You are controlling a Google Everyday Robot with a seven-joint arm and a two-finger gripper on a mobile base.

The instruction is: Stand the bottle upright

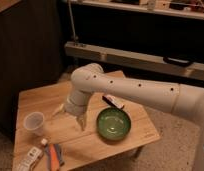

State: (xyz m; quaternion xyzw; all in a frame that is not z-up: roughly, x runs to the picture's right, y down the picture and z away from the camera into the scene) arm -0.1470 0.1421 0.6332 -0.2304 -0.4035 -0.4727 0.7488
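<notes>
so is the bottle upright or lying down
Lying down: the bottle lies flat near the table's front left corner. The gripper hangs open farther back, apart from it.

Single white arm reaching in from the right, gripper pointed down, jaws spread.
Arm (145, 92) enters at the right edge, thick at the shoulder end, and runs long and near-level toward the left, with a row of small dark holes along its side. Rounded elbow joint (87, 77) at the far end; the bend turns sharply downward. Short wrist (76, 104) below the bend, leaning slightly left. Gripper (70, 116) hangs under the wrist, left of centre in the camera view. Two pale fingers (81, 121) splayed wide, tips down and outward.
</notes>
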